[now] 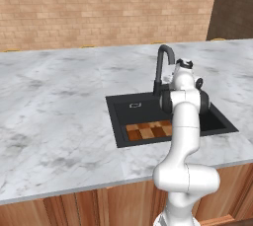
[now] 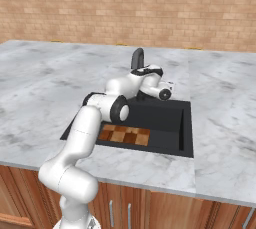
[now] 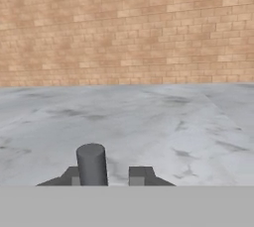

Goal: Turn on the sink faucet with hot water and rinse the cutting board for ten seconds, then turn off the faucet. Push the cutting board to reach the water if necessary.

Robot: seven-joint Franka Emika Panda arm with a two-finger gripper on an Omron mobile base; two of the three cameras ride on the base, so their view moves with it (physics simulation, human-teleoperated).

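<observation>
White robot arm's gripper (image 3: pixel 109 174) hovering at tall matte-black gooseneck faucet (image 1: pixel 163 67), jaws part-open, dark lever stub (image 3: pixel 92 164) sitting btwn them; grip unclear. No water running. Checkered wooden cutting board (image 1: pixel 148 131) lying below hand in black sink (image 1: pixel 128 109), unrinsed. Whole rinse remaining.

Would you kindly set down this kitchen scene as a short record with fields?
faucet: sink faucet, black gooseneck, at the sink's back edge
water: no stream visible
board: cutting board, flat on the sink floor, near front wall
tool: at the faucet, a dark upright cylinder by its fingertips
counter: marble counter
wall: brick wall behind
</observation>
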